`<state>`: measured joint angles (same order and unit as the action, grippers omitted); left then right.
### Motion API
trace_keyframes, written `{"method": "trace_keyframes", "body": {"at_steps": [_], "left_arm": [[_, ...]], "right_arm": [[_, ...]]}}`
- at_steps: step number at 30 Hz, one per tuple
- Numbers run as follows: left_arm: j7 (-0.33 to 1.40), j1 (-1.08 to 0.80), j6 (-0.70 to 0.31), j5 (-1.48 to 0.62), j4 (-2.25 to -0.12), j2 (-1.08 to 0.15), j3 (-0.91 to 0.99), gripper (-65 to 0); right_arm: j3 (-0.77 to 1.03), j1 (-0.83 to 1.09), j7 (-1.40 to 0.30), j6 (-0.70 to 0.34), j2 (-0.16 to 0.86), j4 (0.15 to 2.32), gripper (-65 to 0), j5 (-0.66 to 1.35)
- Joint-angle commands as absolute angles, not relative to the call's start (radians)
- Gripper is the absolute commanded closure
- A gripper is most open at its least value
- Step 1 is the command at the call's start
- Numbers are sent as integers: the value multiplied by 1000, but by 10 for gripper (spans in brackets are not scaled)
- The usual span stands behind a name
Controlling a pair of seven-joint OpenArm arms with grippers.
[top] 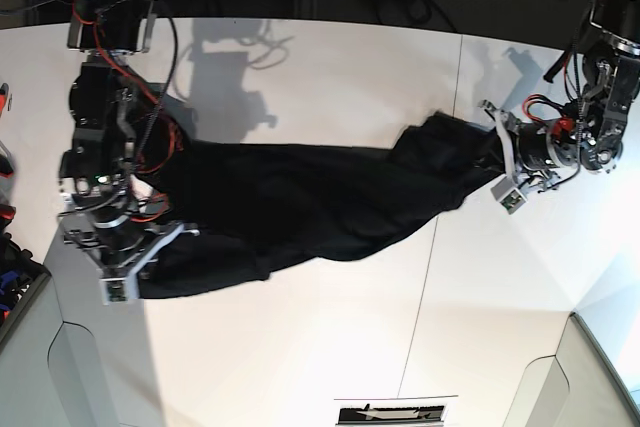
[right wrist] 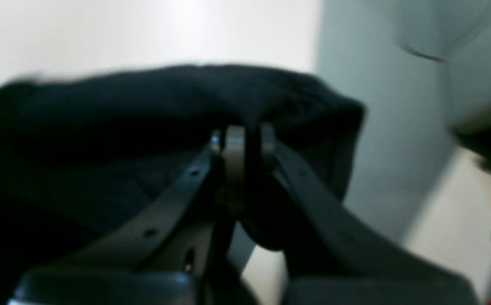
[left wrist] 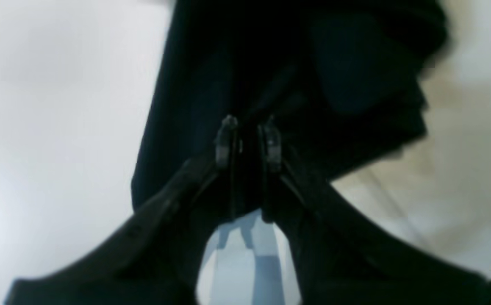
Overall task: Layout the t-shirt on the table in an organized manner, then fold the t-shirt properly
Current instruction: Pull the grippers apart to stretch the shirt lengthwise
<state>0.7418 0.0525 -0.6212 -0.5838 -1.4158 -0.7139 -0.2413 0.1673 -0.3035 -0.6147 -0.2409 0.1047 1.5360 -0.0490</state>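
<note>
The black t-shirt (top: 320,197) lies stretched in a long band across the white table (top: 330,77), held at both ends. On the base view's right, my left gripper (top: 497,155) is shut on one bunched end. The left wrist view shows its fingertips (left wrist: 227,135) close together with dark fabric (left wrist: 313,63) pinched between them. At the base view's left, my right gripper (top: 165,239) is shut on the other end. In the right wrist view, cloth (right wrist: 122,106) is bunched over and between that gripper's (right wrist: 249,140) narrow tips. No label or tag shows.
A thin dark seam (top: 430,247) runs across the table right of centre. A printed paper strip (top: 395,412) lies at the near edge. Cables (top: 255,42) hang at the far edge. Grey panels (top: 30,347) flank the near corners.
</note>
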Motion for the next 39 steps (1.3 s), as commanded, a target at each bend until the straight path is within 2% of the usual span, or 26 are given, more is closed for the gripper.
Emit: {"method": "trace_keyframes", "body": {"at_steps": [1,3,4,6,7,8,12,17,20,23,25,31,35,39], "left_arm": [[764,59,-610,-556,-1418,-744,-226,-90],[754,59,-610,-556,-1418,-759,-204,-90],[748,59,-610,-555,-1418,-764,-189,-90],[725,59,-610,-537,-1418,-765,-148,-90],[709,59,-609,-525,-1418,-765,-129,-90],[691,62,-610,-515,-1418,-765,-113,-90],[641,82,-608,-461,-1417,-765,-67,-90],[616,132,-509,-419,-1382,-765,-63,-90],[635,144,-491,-465,-1374,-765,-63,-90],[679,139,-599,-597,-1375,-756,-63,-90],[711,126,-634,-664,-1375,-740,-63,-90],[777,73,-641,-735,-1376,-709,-63,-90],[786,29,-667,-755,-1396,-699,-63,-90],[786,-1,-671,-762,-1402,-677,-63,-90]], "right_arm": [[196,-338,-588,-228,132,1554,0,-30],[242,-337,-596,-212,160,1554,0,24],[264,-337,-606,-212,171,1554,-58,52],[309,-337,-641,-212,183,1554,-325,122],[329,-337,-661,-212,184,1554,-429,156],[347,-337,-683,-214,186,1554,-459,186],[399,-335,-753,-269,185,1557,-453,272],[415,-278,-850,-359,184,1615,-453,450],[411,-211,-872,-393,175,1654,-453,495],[410,-129,-872,-409,163,1684,-453,499],[411,-64,-872,-409,164,1706,-453,497],[411,101,-863,-410,164,1781,-453,496],[410,173,-848,-451,163,1776,-453,495],[402,218,-803,-449,164,1766,-453,418]]}}
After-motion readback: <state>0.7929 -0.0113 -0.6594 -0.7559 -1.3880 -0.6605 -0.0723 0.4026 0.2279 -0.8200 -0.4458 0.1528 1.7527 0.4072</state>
